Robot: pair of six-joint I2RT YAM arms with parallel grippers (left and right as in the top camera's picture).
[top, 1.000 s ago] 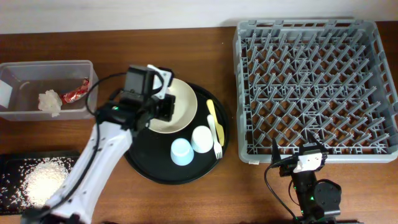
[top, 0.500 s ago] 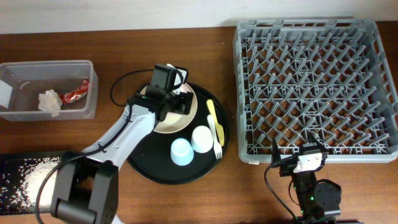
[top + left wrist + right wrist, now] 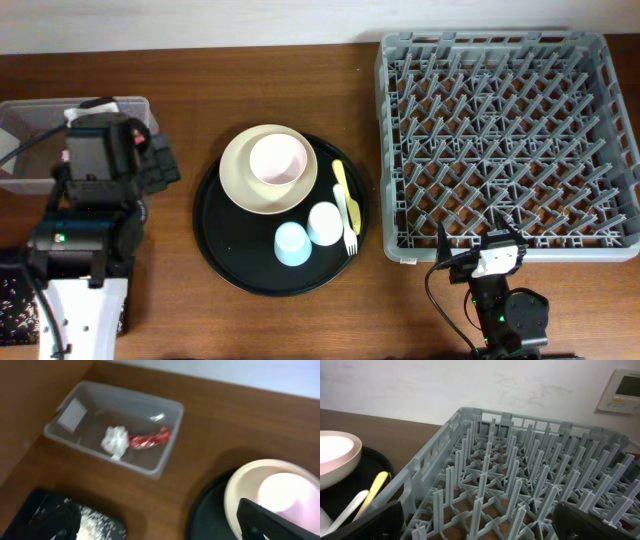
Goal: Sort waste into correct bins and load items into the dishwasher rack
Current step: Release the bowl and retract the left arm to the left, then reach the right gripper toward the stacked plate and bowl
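Note:
My left gripper hangs open and empty beside the clear tub, left of the round tray. In the left wrist view the tub holds the white tissue and the red wrapper. The black bin holds white grains. The pink bowl sits inside the cream bowl. A blue cup, a white cup, a white fork and a yellow utensil lie near them. My right gripper is open at the front edge of the grey rack.
The bowls, cups and fork rest on a round black tray between the bins and the rack. The black bin lies at the front left, mostly under my left arm. The rack's upright pegs fill the right wrist view.
My left gripper opened and swung left from over the cream bowl to beside the clear tub. The pink bowl now shows inside the cream bowl. The right arm has not moved.

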